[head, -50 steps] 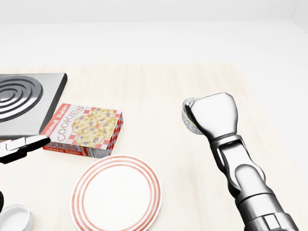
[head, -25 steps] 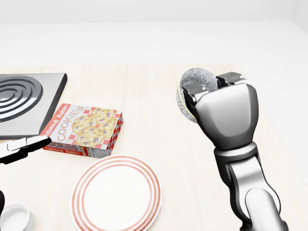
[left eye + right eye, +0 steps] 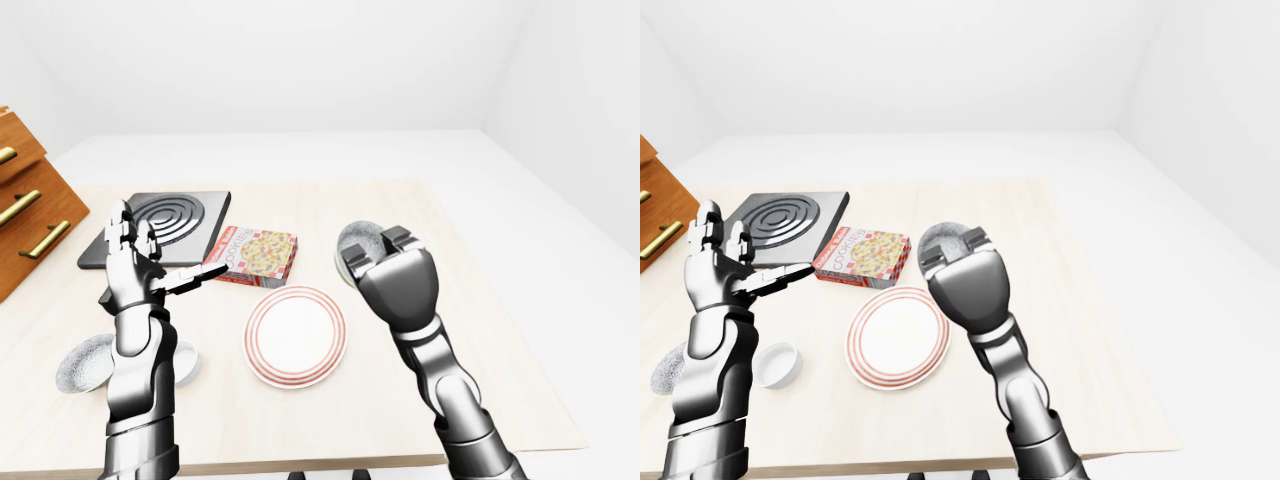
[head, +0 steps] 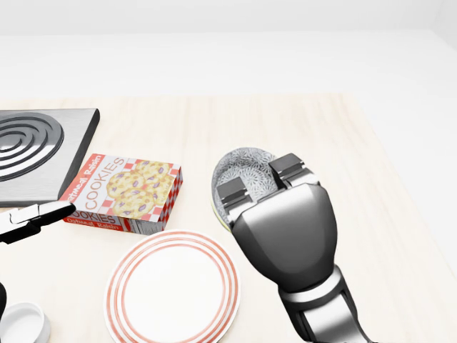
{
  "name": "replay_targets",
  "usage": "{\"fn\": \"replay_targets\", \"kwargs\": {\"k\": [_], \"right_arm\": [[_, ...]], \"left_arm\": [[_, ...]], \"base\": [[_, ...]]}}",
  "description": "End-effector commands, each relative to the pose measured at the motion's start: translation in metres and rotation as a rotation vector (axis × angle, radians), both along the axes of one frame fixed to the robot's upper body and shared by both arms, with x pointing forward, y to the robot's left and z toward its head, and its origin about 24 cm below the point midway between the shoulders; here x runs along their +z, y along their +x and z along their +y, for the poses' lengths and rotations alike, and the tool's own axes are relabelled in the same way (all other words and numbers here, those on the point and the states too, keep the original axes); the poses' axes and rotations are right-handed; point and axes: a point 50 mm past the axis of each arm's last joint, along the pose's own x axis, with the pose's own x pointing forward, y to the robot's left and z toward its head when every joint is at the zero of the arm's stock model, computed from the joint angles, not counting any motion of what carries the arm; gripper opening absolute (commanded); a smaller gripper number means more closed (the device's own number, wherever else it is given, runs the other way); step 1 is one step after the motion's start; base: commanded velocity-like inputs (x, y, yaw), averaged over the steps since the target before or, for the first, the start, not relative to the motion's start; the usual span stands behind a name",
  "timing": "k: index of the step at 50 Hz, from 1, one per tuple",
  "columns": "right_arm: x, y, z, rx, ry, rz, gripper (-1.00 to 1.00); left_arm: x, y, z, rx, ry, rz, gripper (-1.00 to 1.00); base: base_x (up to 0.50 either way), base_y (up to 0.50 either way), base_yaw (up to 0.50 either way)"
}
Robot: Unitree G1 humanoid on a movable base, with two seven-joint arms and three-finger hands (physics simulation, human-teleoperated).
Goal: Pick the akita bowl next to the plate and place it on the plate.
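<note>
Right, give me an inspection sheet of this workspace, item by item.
Surface: pale wooden table, bare to the view's right of the arm.
Job's things: akita bowl gripped in the right hand, held to the right of the red-rimmed plate in the head view; plate holds nothing.
Clutter: cookie box above the plate; black stove burner plate to its left; speckled bowl and white bowl near the left arm.
Grippers: right hand shut on the akita bowl; left hand raised, fingers spread, holding nothing.
Cables: nothing seen.
Surroundings: wooden drawers with brass handles at far left; white walls and floor.
</note>
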Motion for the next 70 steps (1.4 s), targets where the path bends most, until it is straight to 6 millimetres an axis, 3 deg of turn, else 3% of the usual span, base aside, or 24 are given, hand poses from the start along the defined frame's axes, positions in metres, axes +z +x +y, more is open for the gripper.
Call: {"fn": "replay_targets", "kwargs": {"k": [1, 25, 34, 44, 55, 70], "right_arm": [[-0.013, -0.016, 0.021, 0.061, -0.035, 0.039, -1.00], [-0.031, -0.005, 0.036, 0.096, -0.092, 0.110, -1.00], [-0.026, 0.004, 0.060, 0.139, -0.134, 0.083, -1.00], [-0.043, 0.009, 0.073, 0.146, -0.247, 0.114, -1.00], [-0.064, -0.009, 0.100, 0.297, -0.380, 0.132, -1.00], [-0.079, -0.004, 0.107, 0.325, -0.447, 0.180, -1.00]], "left_arm": [[0.000, 0.000, 0.000, -0.001, 0.000, 0.000, 1.00], [-0.003, 0.002, 0.000, -0.002, -0.004, 0.014, 1.00], [0.000, 0.000, 0.001, -0.001, -0.004, 0.001, 1.00], [0.000, 0.000, 0.001, -0.002, -0.003, -0.002, 1.00], [-0.003, 0.001, 0.001, -0.005, -0.007, 0.011, 1.00], [-0.004, 0.002, 0.000, -0.007, -0.007, 0.018, 1.00]], "base": [[0.00, 0.00, 0.00], [0.00, 0.00, 0.00], [0.00, 0.00, 0.00], [0.00, 0.00, 0.00], [0.00, 0.00, 0.00], [0.00, 0.00, 0.00]]}}
